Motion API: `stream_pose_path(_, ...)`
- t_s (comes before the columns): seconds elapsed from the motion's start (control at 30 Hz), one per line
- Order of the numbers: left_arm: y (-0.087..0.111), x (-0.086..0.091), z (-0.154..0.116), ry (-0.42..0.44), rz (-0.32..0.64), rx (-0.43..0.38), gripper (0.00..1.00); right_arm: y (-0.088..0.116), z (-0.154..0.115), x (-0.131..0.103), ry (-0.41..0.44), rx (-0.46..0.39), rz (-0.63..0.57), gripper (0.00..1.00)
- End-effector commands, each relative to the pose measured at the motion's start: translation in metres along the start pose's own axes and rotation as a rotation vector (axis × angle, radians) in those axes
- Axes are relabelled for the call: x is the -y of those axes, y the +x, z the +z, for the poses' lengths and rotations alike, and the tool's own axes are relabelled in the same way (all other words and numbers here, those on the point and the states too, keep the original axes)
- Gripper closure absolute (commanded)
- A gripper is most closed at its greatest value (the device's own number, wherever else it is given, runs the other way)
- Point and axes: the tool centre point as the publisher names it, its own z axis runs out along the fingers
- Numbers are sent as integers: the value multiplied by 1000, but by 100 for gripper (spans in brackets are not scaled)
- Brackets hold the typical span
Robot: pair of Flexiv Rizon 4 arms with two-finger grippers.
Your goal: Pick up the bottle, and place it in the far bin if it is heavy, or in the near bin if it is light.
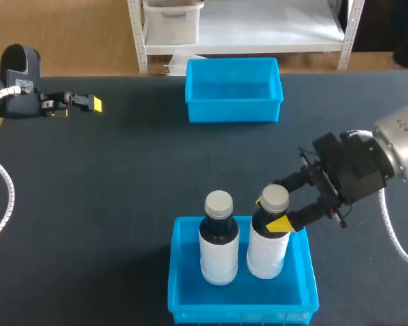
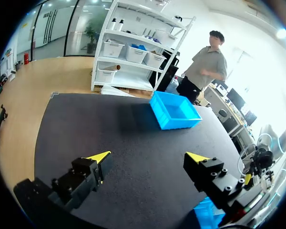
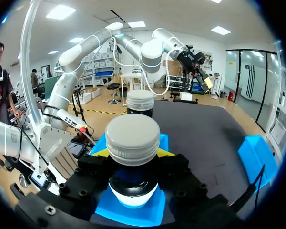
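Note:
Two dark bottles with white labels and grey caps stand upright inside the near blue bin (image 1: pixel 241 314). My right gripper (image 1: pixel 270 212) is shut on the neck of the right bottle (image 1: pixel 267 246), just under its cap. In the right wrist view this bottle (image 3: pixel 133 138) sits between the yellow-tipped fingers, with the other bottle (image 3: pixel 140 101) just ahead. The left bottle (image 1: pixel 219 244) stands free beside it. The far blue bin (image 1: pixel 234 109) holds nothing. My left gripper (image 1: pixel 88 103) is at the table's far left, open (image 2: pixel 148 157) over bare mat.
The far bin (image 2: pixel 176 112) lies ahead and to the right of my left gripper. Dark mat stretches between the two bins. The near bin (image 3: pixel 133 214) sits close to the table's front edge.

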Motion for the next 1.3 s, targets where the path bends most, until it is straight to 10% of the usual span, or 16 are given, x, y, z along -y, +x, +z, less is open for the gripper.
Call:
stream_pose_path(0.03,0,0,0,0,0,0,0,2,2,-1,0,2,0,99)
stream_pose_path(0.27,0,0,0,0,0,0,0,3,3,-1,-4,1,1,87)
stream_pose_path(0.33,0,0,0,0,0,0,0,3,3,-2,-5,-2,2,60)
stream_pose_path(0.4,0,0,0,0,0,0,0,3,3,-2,-5,-4,3,0)
stream_pose_path(1.3,0,0,0,0,0,0,0,5,-71,5,98,-45,51,0)
